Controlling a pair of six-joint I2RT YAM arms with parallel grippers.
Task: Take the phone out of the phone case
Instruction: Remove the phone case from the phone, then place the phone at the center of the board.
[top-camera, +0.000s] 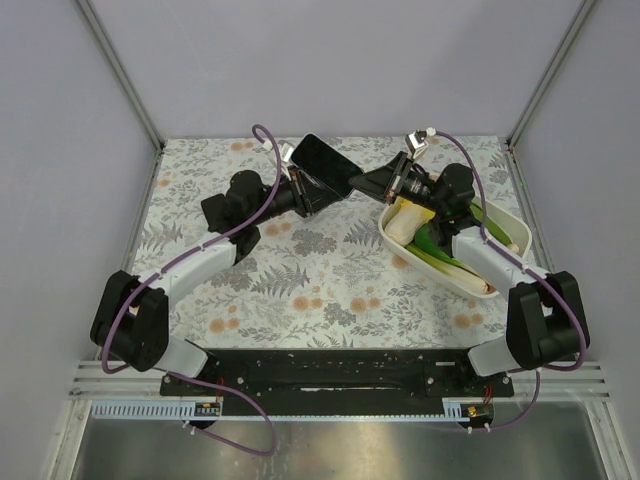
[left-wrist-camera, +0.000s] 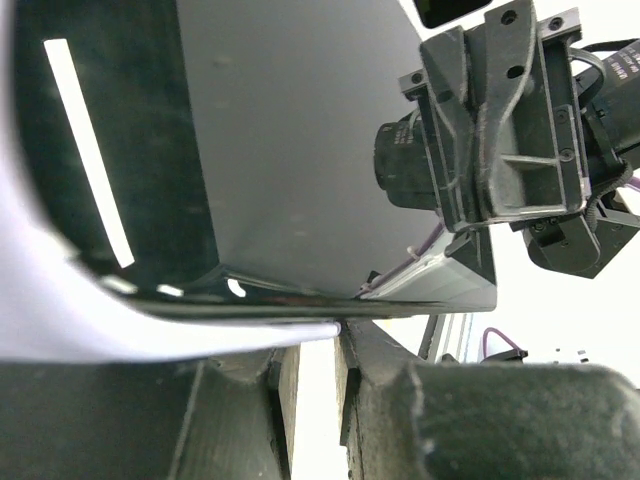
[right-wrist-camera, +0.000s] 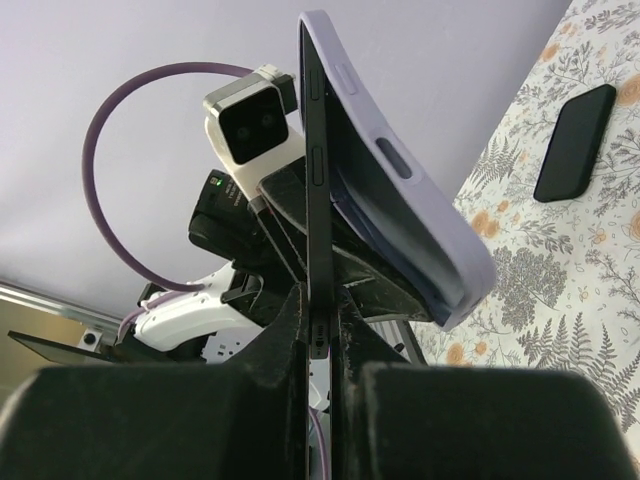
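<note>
— Lavender phone case peeling off the phone shows from both wrists.
— Over the counter far edge; right tool pinches phone, left tool clamps case.

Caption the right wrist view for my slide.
Right gripper pinches the phone edge-on, lilac case bowed away from it.

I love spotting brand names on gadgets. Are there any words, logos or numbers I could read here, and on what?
No readable text anywhere.
The phone: screen dark and blank.
The lilac case: no logo shows.
The small tag by the left arm's base: too small to read.
</note>
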